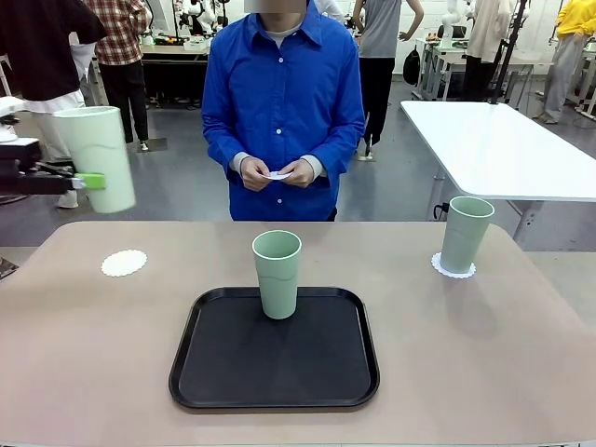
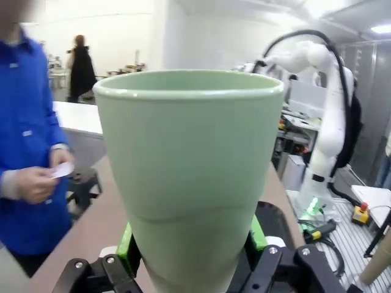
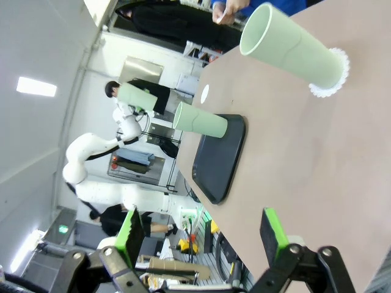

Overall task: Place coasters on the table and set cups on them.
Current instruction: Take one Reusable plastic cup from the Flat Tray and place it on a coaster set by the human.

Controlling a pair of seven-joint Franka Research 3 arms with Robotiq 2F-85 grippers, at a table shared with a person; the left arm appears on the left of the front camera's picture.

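Leftmost, our left gripper (image 1: 91, 181) is clamped on the held cup (image 1: 96, 154), pale mint and tapered. It hangs in the air off the table's (image 1: 93, 354) left end, mouth up, long axis slightly tilted, with the bare coaster (image 1: 124, 263) near. The middle cup (image 1: 277, 273) stands upright on the black tray (image 1: 279, 368), the right cup (image 1: 466, 233) on the right coaster (image 1: 453, 268); our right gripper (image 3: 201, 229) is spread apart.

No legible text, label, brand, number or sign showing, white slip (image 1: 277, 175) held by the person (image 1: 279, 102) appearing too small for reading
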